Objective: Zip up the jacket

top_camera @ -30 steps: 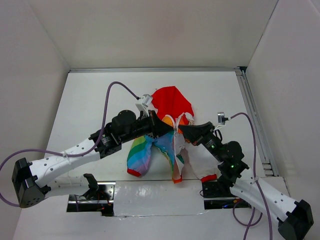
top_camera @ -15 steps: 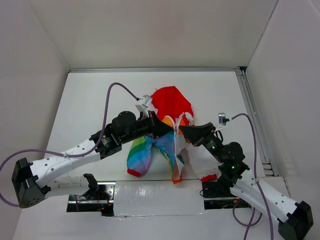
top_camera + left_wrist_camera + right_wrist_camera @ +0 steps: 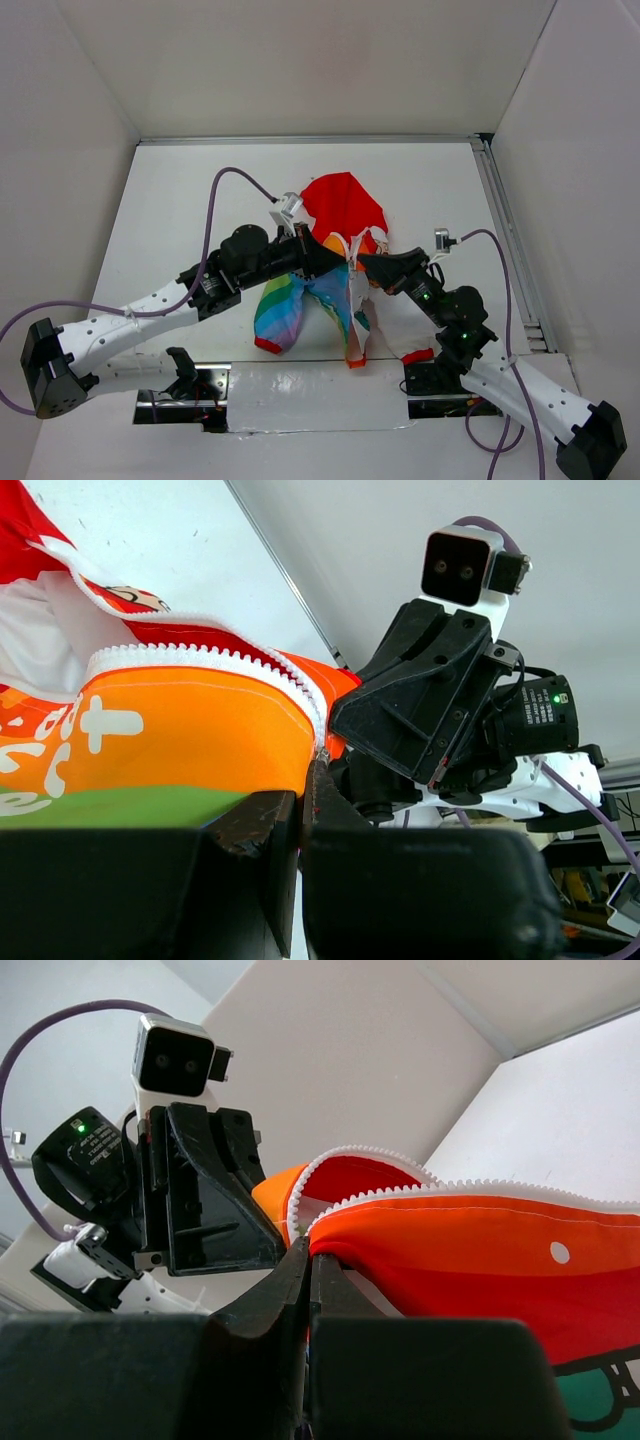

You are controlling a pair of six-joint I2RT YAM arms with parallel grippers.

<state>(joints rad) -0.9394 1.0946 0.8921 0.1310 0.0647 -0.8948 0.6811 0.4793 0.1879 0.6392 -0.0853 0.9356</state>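
At the middle of the tabletop (image 3: 180, 200), between my two arms, the jacket (image 3: 345, 205) is bunched up and partly lifted. Its red hood lies toward the far side. The rainbow-striped half hangs below my left arm and the white half below my right, with a red cuff (image 3: 418, 355) down toward the near edge. My left fingers (image 3: 303, 805) are closed tight on the orange band of the rainbow half, right at the edge where the white zipper teeth (image 3: 190, 655) run. My right fingers (image 3: 308, 1260) are clamped just as tight, pinching orange-red cloth at the other front edge, just under its own row of teeth. The two pairs of fingertips sit just beside each other, tip facing tip, at the upper end of the jacket's front, below the hood.
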